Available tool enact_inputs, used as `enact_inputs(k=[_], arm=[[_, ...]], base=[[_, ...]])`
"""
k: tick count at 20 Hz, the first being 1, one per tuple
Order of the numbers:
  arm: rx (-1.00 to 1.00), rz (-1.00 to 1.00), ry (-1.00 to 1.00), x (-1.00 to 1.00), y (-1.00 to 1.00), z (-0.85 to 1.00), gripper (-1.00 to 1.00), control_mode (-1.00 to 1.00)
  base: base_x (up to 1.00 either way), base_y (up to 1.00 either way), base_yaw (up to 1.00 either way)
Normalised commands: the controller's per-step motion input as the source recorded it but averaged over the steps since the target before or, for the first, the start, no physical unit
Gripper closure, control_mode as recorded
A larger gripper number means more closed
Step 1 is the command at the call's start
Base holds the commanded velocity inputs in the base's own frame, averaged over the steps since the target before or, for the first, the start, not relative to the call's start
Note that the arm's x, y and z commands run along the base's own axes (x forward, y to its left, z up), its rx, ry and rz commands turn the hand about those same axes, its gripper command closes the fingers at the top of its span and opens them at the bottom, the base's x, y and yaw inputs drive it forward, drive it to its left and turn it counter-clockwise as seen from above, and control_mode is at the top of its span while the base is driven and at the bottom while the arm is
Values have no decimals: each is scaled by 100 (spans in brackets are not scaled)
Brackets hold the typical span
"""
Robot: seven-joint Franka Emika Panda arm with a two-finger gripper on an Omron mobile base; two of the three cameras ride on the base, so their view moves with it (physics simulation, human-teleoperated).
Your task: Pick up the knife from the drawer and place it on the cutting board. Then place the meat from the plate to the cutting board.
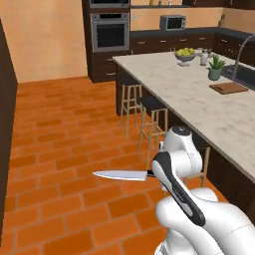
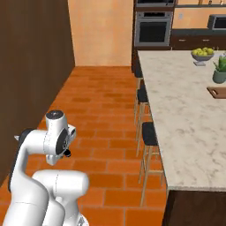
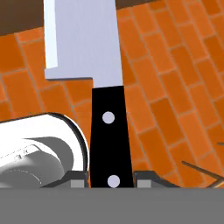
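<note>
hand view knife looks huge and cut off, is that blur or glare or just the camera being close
Just closeness: in the hand view the knife is sharp-edged, its blade flat pale grey with a lighter strip and no glare, cropped by the top edge. In the left base view the whole knife shows small, evenly lit, casting no clear shadow on the brick floor.

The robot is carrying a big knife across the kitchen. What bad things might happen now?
1. The pincer grips the knife by its black handle, so the long blade might tilt or slip out.
2. The blade sticks out sideways over the brick floor, so it might bump a stool when the arm swings toward the counter.
3. The cutting board lies far off on the counter, so there is a long way to carry it.
</note>
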Motion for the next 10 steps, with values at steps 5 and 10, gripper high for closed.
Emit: enact_inputs(k=[5,10], arm=[[0,0,0,0,0,0,100,100],[0,0,0,0,0,0,100,100]], base=[[76,97,-66],[78,96,-66]])
